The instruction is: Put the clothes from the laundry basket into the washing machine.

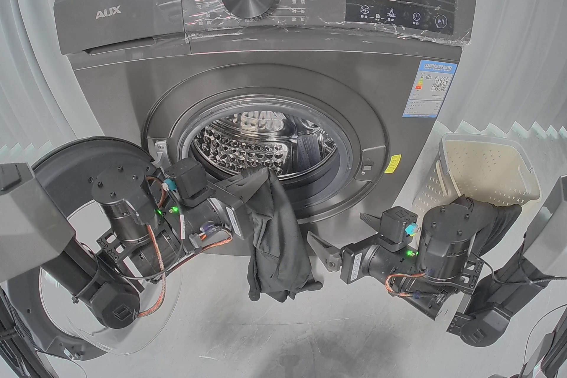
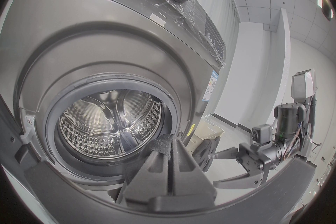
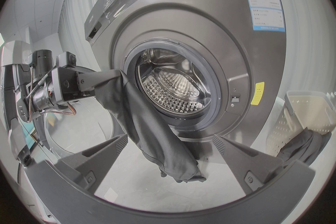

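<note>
While garment hangs at the opening: the step looks like loading, the piece lifted but not yet inside.
Garment: dark grey limp cloth garment, bunched at its top and dangling in front of the lower rim of the opening, outside the drum.
Left gripper: left gripper pinched tight on the garment's top edge, just in front of the rim.
Drum: perforated shiny steel drum, no clothes seen inside.
Machine: grey metal front-loading washing machine, its round glass door swung open to the robot's left.
Right gripper: right gripper with fingers spread, holding nothing, low in front of the machine, between garment and basket.
Basket: cream perforated plastic laundry basket beside the machine on the robot's right, second dark garment draped over its near rim.
Next move: probably push the left gripper past the rim, deep enough that the hanging tail follows, then let go.
Risk: the tail could snag on the rim.
</note>
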Motion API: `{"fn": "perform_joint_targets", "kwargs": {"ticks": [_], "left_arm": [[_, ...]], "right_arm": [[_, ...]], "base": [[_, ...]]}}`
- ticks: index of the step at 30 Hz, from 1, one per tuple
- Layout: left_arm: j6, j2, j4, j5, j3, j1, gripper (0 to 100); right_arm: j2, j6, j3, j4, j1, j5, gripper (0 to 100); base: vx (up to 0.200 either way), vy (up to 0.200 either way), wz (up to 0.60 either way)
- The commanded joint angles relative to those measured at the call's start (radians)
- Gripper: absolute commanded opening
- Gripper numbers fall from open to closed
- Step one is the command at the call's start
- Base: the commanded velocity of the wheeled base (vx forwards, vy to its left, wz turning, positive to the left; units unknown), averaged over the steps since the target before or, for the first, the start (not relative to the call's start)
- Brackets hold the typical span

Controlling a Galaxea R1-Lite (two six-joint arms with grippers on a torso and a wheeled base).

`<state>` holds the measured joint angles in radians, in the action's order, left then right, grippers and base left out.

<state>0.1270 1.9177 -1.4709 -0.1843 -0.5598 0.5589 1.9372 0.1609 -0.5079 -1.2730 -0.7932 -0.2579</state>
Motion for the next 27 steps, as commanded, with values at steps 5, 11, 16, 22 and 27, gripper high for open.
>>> {"fn": "perform_joint_targets", "kwargs": {"ticks": [5, 11, 16, 22, 27], "left_arm": [[0.0, -0.025, 0.034, 0.043, -0.054, -0.001, 0], [-0.001, -0.032, 0.037, 0.068, -0.088, 0.001, 0], [-0.001, -0.046, 0.052, 0.072, -0.1, 0.003, 0], [-0.001, -0.046, 0.055, 0.072, -0.107, 0.001, 0], [-0.001, -0.045, 0.057, 0.072, -0.112, 0.001, 0]], "right_arm": [[0.111, 0.034, 0.045, -0.052, -0.014, 0.002, 100], [0.247, 0.017, 0.048, -0.184, -0.034, 0.022, 100], [0.296, 0.017, 0.032, -0.198, -0.057, 0.029, 100], [0.338, 0.016, -0.026, -0.197, -0.07, 0.031, 100], [0.422, 0.017, -0.087, -0.19, -0.054, 0.086, 100]], "base": [[0.0, 0.0, 0.0], [0.0, 0.0, 0.0], [0.0, 0.0, 0.0], [0.0, 0.0, 0.0], [0.0, 0.0, 0.0]]}}
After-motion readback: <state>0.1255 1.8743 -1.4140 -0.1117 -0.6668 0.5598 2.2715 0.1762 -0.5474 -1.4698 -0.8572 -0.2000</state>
